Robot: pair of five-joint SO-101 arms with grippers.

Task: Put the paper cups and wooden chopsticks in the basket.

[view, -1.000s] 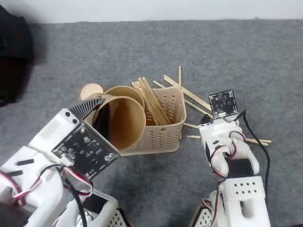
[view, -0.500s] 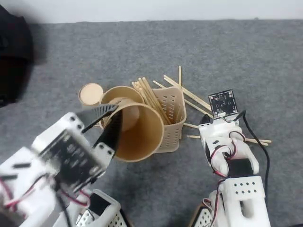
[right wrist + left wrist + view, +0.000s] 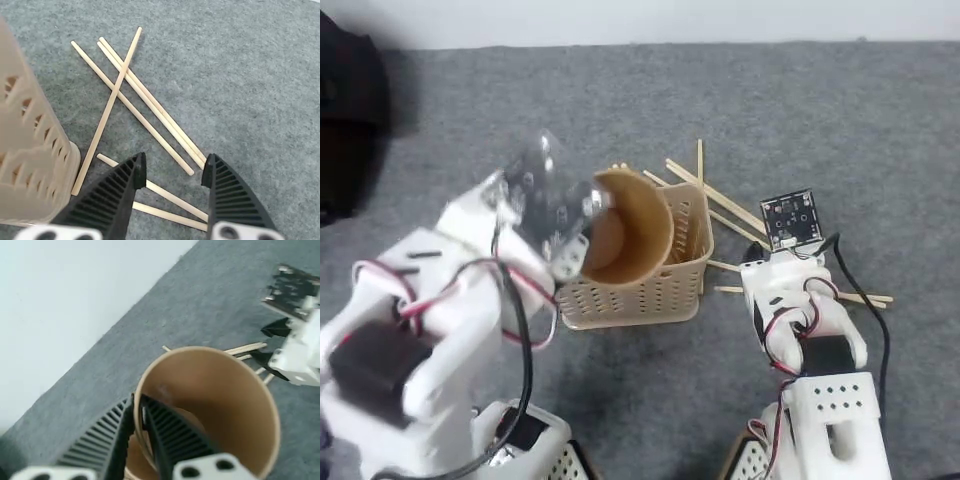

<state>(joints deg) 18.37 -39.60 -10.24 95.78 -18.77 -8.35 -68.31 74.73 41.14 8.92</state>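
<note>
Left end effector (image 3: 582, 210) blurred; paper cup (image 3: 630, 235) hides basket (image 3: 640, 295) interior.

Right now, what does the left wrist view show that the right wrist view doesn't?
Left wrist view: the left claw shut on the rim of a paper cup, whose mouth faces the camera, with a pale wall behind.
Right wrist view: the slotted side of the basket, standing on the floor covering beside the sticks.
Both: the right claw, open, loose chopsticks lying near it, and the grey carpet.
</note>
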